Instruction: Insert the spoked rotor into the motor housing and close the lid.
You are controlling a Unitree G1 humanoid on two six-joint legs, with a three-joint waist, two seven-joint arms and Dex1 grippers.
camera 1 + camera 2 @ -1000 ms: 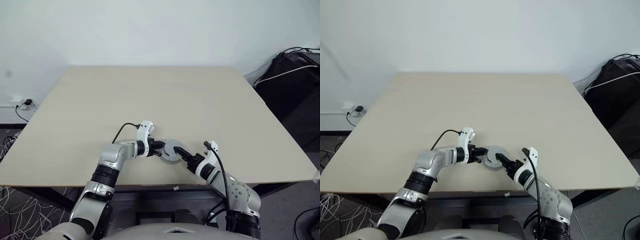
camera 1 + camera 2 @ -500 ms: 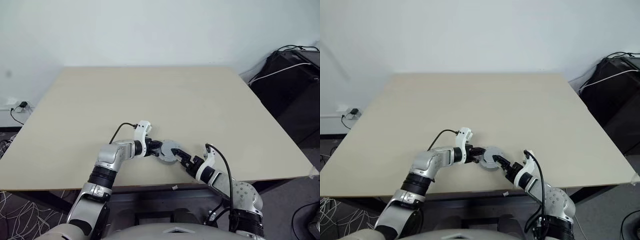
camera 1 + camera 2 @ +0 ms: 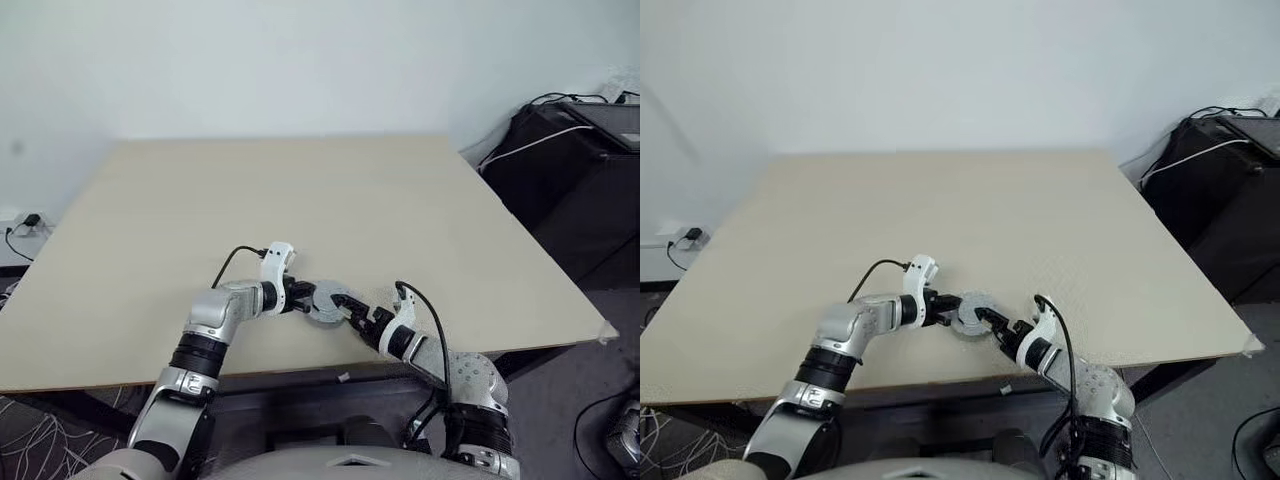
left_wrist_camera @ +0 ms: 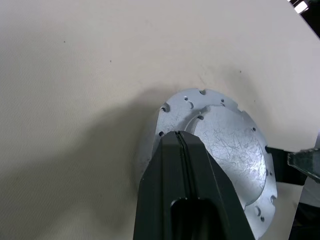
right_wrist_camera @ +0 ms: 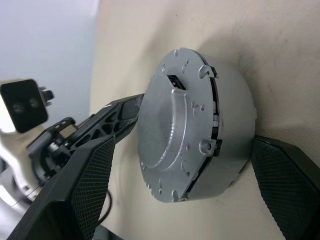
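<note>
A round grey motor housing (image 5: 232,115) stands near the table's front edge, with the lid (image 5: 165,135) sitting on top, smooth face with raised centre upward. A dark gap shows between lid and body on one side. The spoked rotor is hidden. My left gripper (image 4: 180,136) is shut, its tip resting on the lid (image 4: 225,145) near the raised centre. My right gripper (image 5: 182,145) is open, its two fingers (image 5: 285,185) flanking the housing from the near right. From the head camera both grippers meet at the lidded housing (image 3: 327,303).
The pale wooden table (image 3: 300,190) stretches far and wide behind the grippers. Its front edge (image 3: 300,365) runs just below the housing. A black bag with cables (image 3: 570,160) lies off the table's right side.
The whole picture has shifted with the camera. My right gripper has slid a little leftward and rolled, now straddling the housing more fully. The left gripper stays on the lid.
</note>
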